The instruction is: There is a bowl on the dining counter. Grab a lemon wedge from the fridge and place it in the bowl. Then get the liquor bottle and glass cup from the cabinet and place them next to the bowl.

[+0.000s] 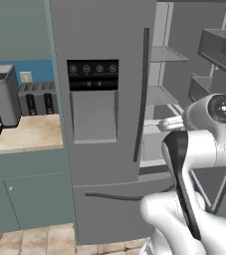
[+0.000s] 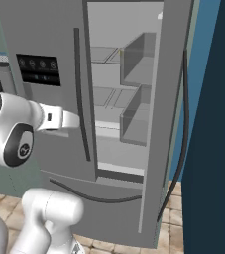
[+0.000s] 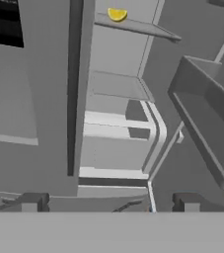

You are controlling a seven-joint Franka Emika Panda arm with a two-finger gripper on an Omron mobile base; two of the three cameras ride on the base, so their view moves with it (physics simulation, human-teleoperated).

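Two dark fingertips point(image 3: 33, 201) rise at the bottom of the hand view, set wide apart with nothing between them, so the gripper point(image 3: 109, 202) stands open and empty in front of the fridge point(image 1: 104, 149).

Past them, the lemon wedge point(image 3: 116, 14) lies on an upper shelf point(image 3: 133, 25) inside the open right half of the fridge, near the shelf's front edge and toward its left end, close to the edge of the closed left door point(image 3: 29, 99). It is a small bright yellow piece, well above and beyond the gripper in the hand view. Below that shelf sit further bare grey shelves, one under another.

The right door point(image 2: 171, 124) is swung open, and two grey door bins point(image 2: 136, 89) hang on its inner face, one above the other. Its dark handle point(image 2: 184, 124) runs down its outer edge. The left door is shut; it carries a black dispenser panel point(image 1: 92, 74) with a recess below it and a dark vertical handle point(image 1: 143, 94) along its right edge. A lower drawer front with a curved dark handle point(image 1: 112, 196) runs beneath both doors.

From the base views the white arm point(image 1: 204, 149) reaches forward at about the height of the fridge's middle shelves.

Left of the fridge a beige worktop point(image 1: 25, 134) on grey-green cabinets point(image 1: 25, 194) holds a grey toaster point(image 1: 37, 97) against the blue wall and a dark coffee machine point(image 1: 0, 97) at the worktop's left end.
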